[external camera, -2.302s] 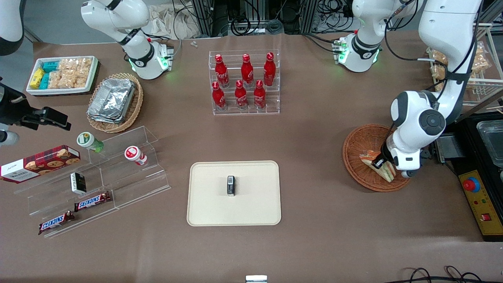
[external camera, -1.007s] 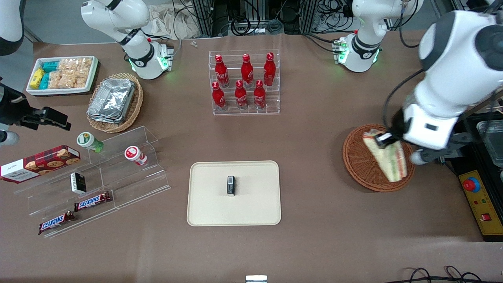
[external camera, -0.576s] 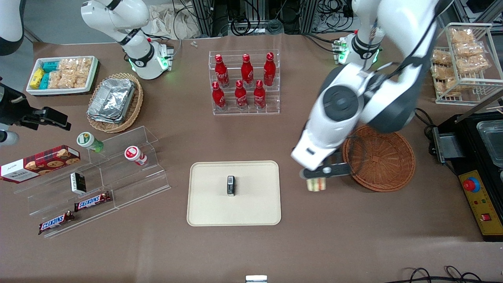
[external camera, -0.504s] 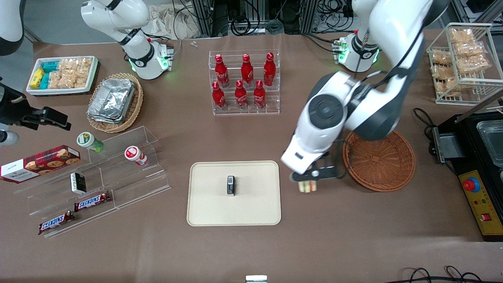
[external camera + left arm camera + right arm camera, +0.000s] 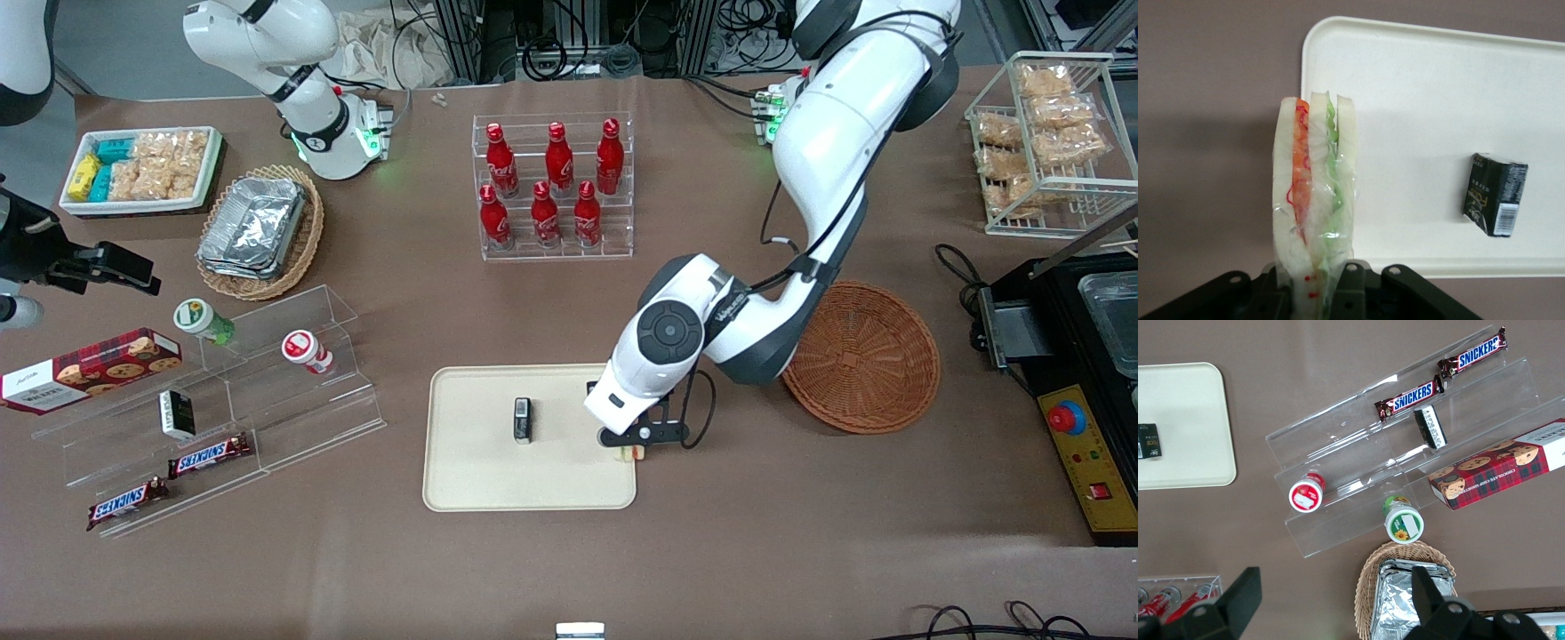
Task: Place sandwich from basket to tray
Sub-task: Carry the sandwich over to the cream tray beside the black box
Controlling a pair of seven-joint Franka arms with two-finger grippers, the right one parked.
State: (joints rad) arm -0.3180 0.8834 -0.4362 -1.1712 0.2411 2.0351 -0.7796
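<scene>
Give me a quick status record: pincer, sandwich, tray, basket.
pincer: over the tray's edge toward the working arm's end, shut on the sandwich
sandwich: held on edge, above the tray's rim, not yet set down
tray: on the table, small dark box at its centre
basket: empty, beside the tray toward the working arm's end

Small dark box: flat, near the jaws, apart from them.
Cola bottles: six, upright in a clear rack, farther from the front camera than the jaws.
Acrylic shelf: well apart from the jaws, toward the parked arm's end; holds Snickers bars.
Foil containers: same end, in a tan basket.
Counter: brown.
</scene>
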